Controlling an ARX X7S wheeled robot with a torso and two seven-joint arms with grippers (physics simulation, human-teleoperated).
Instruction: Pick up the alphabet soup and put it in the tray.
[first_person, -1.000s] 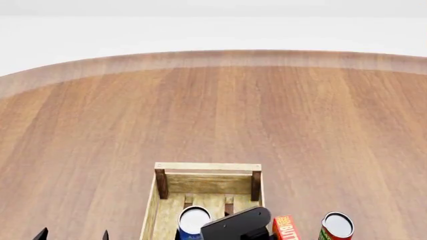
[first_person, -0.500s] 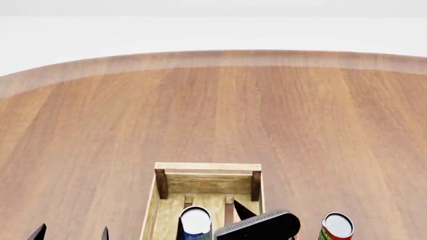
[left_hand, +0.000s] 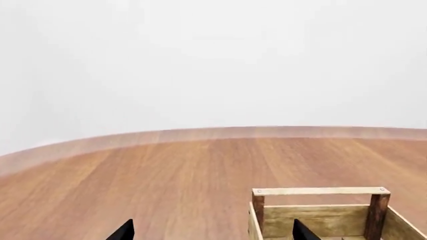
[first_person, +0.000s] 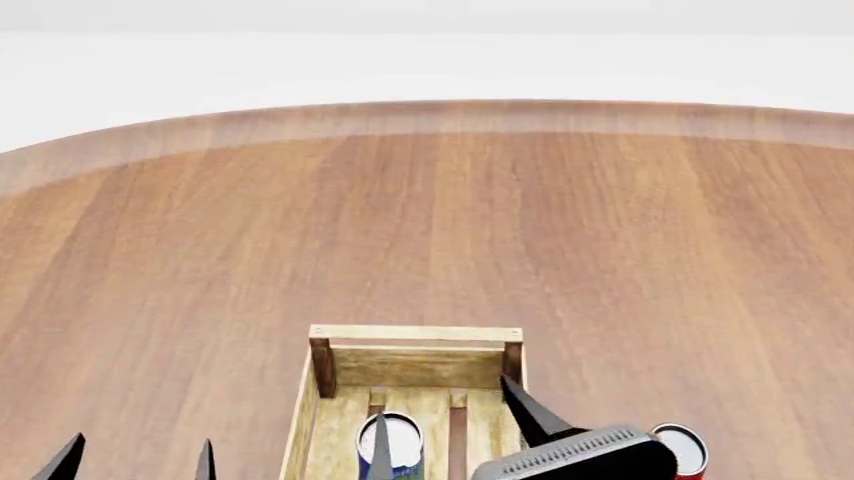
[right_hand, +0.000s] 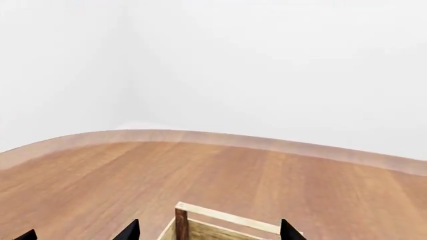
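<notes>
Right pincer (first_person: 454, 435) — black fingers spread, raised clear, to the right of the small blue-labelled, silver-topped alphabet soup can (first_person: 391, 442). Can stands inside the light-wood slatted tray (first_person: 415, 334) (placement apparently done). Step: withdraw. Next, by judgement — back away without tipping it.

The alphabet soup (first_person: 390, 442) stands in the tray (first_person: 415, 334) on the table (first_person: 427, 230), a second can (first_person: 683, 449) to its right.

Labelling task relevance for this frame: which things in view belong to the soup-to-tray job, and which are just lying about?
Job:
- alphabet soup, upright inside the tray
- tray
- right gripper, open, raised clear of the soup

Lying about:
- red-labelled can, right of the tray
- left gripper, open, off to the side
- table
</notes>
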